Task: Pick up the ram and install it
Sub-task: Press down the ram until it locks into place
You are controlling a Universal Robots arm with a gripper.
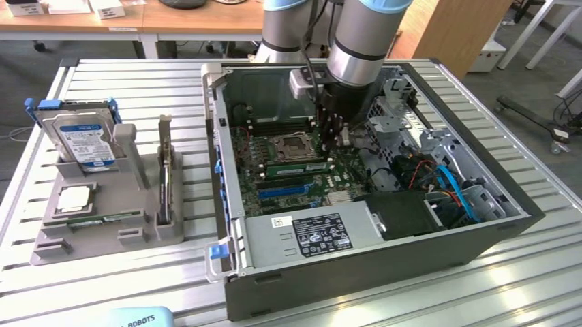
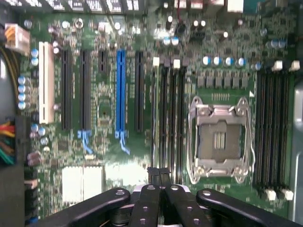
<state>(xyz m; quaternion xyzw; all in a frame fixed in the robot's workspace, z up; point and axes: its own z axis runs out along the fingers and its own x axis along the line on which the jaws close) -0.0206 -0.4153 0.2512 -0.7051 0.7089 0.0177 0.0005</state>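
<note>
PC case [image 1: 473,225] lies open on its side so the motherboard [image 2: 94,142] faces up for vertical access. Parts holder [image 1: 100,225] sits at the case's 9 o'clock, staging spares. Gripper [image 1: 329,139] is down over the board, fingers pinched together. Ram [image 1: 296,165] lies in a slot at the CPU socket's [image 1: 289,145] 6 o'clock, apparently not yet pressed home.

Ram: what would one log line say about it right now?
gripper: shut | where: over slots | ram: in slot by CPU socket
</note>
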